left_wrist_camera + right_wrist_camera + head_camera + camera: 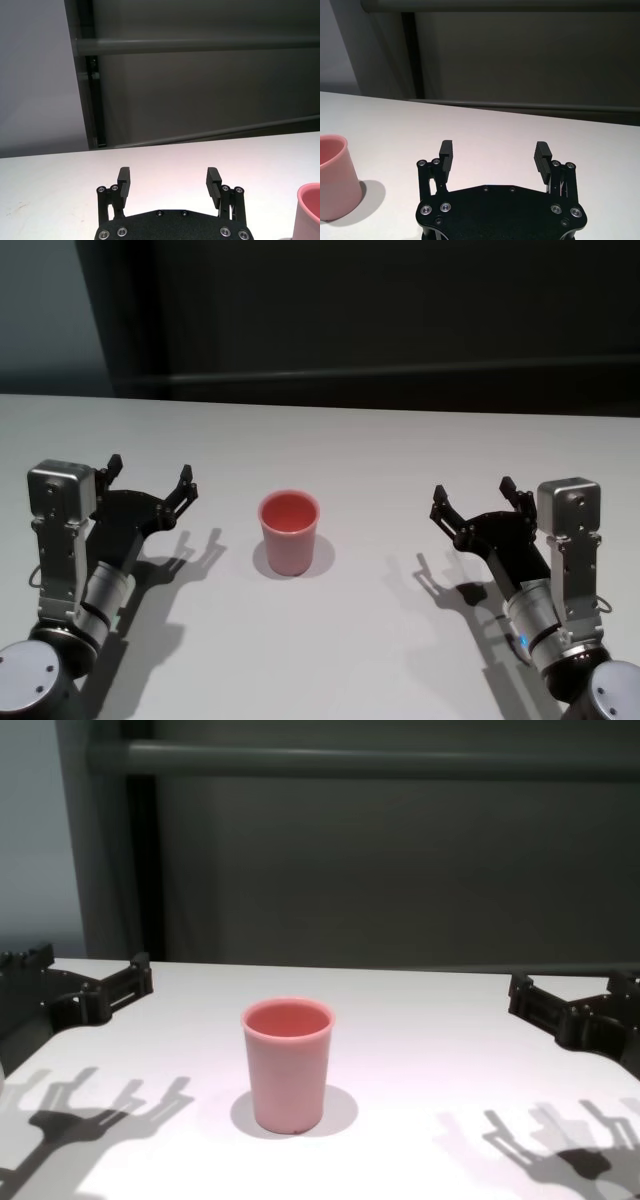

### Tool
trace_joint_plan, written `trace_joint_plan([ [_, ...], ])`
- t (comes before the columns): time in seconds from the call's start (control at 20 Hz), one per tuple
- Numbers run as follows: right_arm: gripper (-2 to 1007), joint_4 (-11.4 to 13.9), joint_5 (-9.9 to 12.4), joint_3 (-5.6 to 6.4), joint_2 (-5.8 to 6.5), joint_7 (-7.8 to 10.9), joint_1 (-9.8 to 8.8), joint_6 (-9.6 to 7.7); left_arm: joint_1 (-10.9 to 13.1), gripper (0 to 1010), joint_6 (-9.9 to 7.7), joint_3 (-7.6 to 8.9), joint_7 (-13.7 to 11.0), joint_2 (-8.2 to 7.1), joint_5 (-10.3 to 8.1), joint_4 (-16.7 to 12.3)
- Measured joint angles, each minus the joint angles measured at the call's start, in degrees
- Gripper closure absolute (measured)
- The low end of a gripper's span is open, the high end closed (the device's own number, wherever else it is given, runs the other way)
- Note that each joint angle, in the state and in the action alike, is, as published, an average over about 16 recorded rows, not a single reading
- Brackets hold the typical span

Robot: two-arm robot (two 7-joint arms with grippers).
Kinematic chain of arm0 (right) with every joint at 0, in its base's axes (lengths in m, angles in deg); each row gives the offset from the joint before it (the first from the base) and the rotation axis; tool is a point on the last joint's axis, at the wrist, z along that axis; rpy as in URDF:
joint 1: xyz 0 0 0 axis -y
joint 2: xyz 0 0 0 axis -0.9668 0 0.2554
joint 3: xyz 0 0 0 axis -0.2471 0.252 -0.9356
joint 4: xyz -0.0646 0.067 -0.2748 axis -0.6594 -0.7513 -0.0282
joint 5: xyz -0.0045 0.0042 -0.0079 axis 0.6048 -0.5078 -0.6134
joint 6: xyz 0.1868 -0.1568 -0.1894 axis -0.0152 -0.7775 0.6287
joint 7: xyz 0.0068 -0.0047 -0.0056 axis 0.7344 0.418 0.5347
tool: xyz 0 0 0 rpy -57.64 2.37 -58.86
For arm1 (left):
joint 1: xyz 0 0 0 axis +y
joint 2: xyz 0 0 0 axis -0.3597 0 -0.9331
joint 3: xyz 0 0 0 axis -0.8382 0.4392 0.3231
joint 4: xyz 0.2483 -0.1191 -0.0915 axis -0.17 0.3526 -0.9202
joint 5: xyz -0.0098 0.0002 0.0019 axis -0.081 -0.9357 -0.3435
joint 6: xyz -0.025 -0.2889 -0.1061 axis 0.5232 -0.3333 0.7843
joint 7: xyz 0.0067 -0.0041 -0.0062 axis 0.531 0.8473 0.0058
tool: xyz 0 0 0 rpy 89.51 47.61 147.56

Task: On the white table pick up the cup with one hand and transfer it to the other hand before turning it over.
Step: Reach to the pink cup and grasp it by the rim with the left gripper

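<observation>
The pink cup (290,532) stands upright, rim up, in the middle of the white table (350,450). It also shows in the chest view (287,1063), at the edge of the left wrist view (309,210) and in the right wrist view (335,178). My left gripper (150,475) is open and empty, hovering to the cup's left. My right gripper (473,494) is open and empty, hovering to the cup's right. Both are apart from the cup. In the wrist views the left gripper (169,181) and right gripper (494,155) hold nothing.
A dark wall with a grey rail (380,760) runs behind the table's far edge. The grippers cast shadows (90,1105) on the tabletop near the front.
</observation>
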Motion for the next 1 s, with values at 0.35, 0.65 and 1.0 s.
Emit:
trace_joint_plan([
  [0.35, 3, 0.00, 0.00, 0.00, 0.00, 0.00, 0.00, 0.00, 0.00, 9, 0.00, 0.00, 0.00, 0.00, 0.00, 0.00],
  [0.65, 3, 0.00, 0.00, 0.00, 0.00, 0.00, 0.00, 0.00, 0.00, 9, 0.00, 0.00, 0.00, 0.00, 0.00, 0.00],
  [1.0, 3, 0.00, 0.00, 0.00, 0.00, 0.00, 0.00, 0.00, 0.00, 9, 0.00, 0.00, 0.00, 0.00, 0.00, 0.00],
])
